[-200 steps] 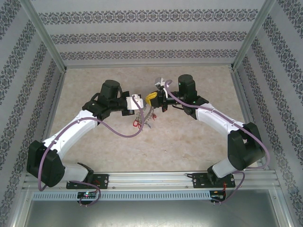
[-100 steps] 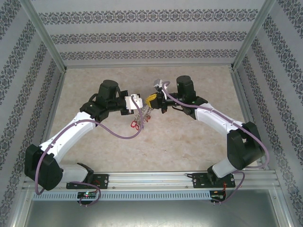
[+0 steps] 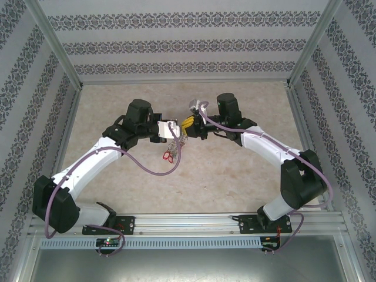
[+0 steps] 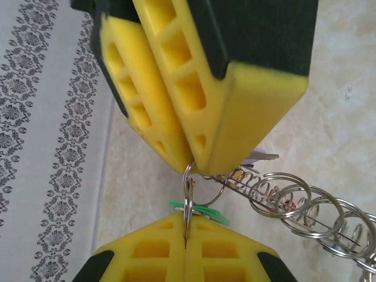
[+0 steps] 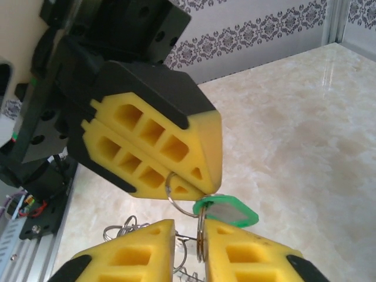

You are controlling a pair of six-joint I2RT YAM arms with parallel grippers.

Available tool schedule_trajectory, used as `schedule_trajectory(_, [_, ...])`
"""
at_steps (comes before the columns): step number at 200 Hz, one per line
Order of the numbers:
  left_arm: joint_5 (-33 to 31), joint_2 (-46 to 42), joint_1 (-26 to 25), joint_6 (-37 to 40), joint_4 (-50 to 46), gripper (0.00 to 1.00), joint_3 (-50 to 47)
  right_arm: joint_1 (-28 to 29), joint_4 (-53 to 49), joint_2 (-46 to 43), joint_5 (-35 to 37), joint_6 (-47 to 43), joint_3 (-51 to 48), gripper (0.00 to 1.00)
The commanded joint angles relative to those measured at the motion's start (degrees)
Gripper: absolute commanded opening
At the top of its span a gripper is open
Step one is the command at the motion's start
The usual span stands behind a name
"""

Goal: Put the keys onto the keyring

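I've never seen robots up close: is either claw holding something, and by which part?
The left gripper pinches a small metal ring by its rim. The right gripper has fingers slightly apart around a second ring; hold uncertain.

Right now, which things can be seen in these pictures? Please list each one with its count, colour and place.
keyring: one, silver, a bunch of loops hanging below the fingertips.
small rings: two, silver, at the fingertips.
green tag: one, green, at the small rings.
red tags: count unclear, red, at the bottom of the bunch.
table: one, beige marbled, under everything.
walls: three, white with dark pattern, around the table.
frame rail: one, aluminium, near edge.
cables: two, purple, along the arms.
left gripper: yellow fingers, shut on one small ring.
right gripper: yellow fingers, slightly parted around the other ring.
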Motion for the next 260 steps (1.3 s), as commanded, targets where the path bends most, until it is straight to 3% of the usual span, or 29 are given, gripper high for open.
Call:
schedule_trajectory(1, [-1.8, -0.4, -0.4, 6.0, 0.9, 0.00, 1.8, -0.9, -3.5, -0.5, -3.6, -5.4, 1.3, 0.25])
schedule_trajectory(39, [0.6, -2.5, -0.4, 15.8, 3.3, 0.00, 0.1, -5.0, -2.9, -2.7, -7.0, -5.7, 0.2, 0.33])
schedule_trajectory(47, [1.4, -2.6, -0.4, 17.1, 2.7, 0.00, 0.4, -5.6, -2.3, -3.3, -2.8, -2.8, 0.5, 0.34])
schedule_trajectory(66, [3.3, -2.9, -0.4, 18.8, 3.7, 0.00, 0.2, -5.8, -3.6, -3.8, 14.6, 8.9, 3.3, 0.43])
schedule_trajectory(94, [5.0, -3.7, -0.5, 22.8, 8.6, 0.00, -2.8, -6.6, -7.4, -2.1, 19.1, 24.7, 9.0, 0.43])
schedule_trajectory(110, [5.7, -3.9, -0.6, 24.1, 11.8, 0.00, -4.3, -6.8, -13.5, 0.0, 18.4, 33.9, 13.9, 0.44])
schedule_trajectory(130, [6.8, -4.1, -0.7, 28.2, 15.7, 0.00, -6.2, -5.9, -24.0, 2.9, 17.3, 39.1, 20.6, 0.43])
schedule_trajectory(157, [5.7, -3.9, -0.9, 32.0, 19.3, 0.00, -7.3, -3.2, -28.3, 2.8, 20.0, 45.4, 21.1, 0.51])
schedule_trajectory(189, [4.7, -3.5, -1.3, 35.0, 19.5, 0.00, -7.5, -2.4, -34.9, 4.9, 17.6, 54.5, 20.4, 0.51])
schedule_trajectory(228, [3.9, -2.9, -2.4, 37.5, 19.0, 0.00, -8.0, -1.5, -34.7, 6.5, 11.5, 62.1, 18.6, 0.50])
schedule_trajectory(260, [2.9, -2.8, -3.1, 38.2, 17.9, 0.00, -8.1, -1.3, -36.7, 6.8, 10.7, 61.4, 20.5, 0.51])
